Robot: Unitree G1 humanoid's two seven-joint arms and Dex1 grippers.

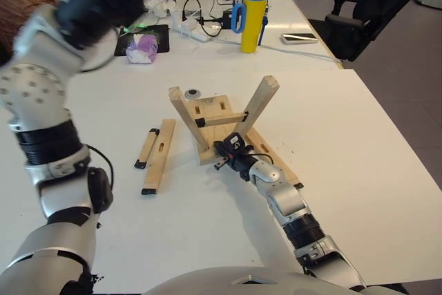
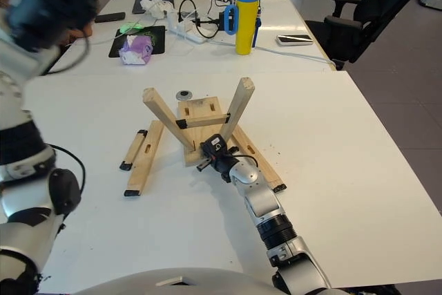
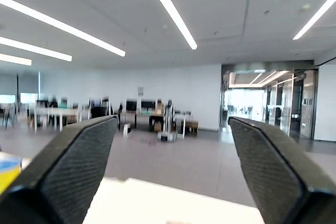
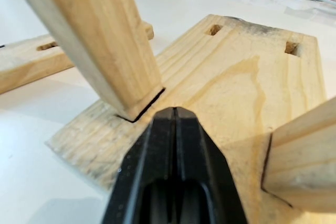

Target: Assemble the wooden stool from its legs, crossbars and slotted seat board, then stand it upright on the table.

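Done: we count two legs (image 1: 188, 119) and one crossbar (image 1: 221, 120) fitted in the seat board (image 1: 210, 108), frame centre.
Remaining: loose leg and crossbar centre left; stool not upright.
Right gripper (image 4: 175, 113): closed, empty, at board.
Left gripper (image 3: 172, 124): open, upper left.

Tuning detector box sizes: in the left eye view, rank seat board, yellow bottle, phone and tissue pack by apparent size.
1. seat board
2. yellow bottle
3. tissue pack
4. phone
All but the board lie farther from the camera.
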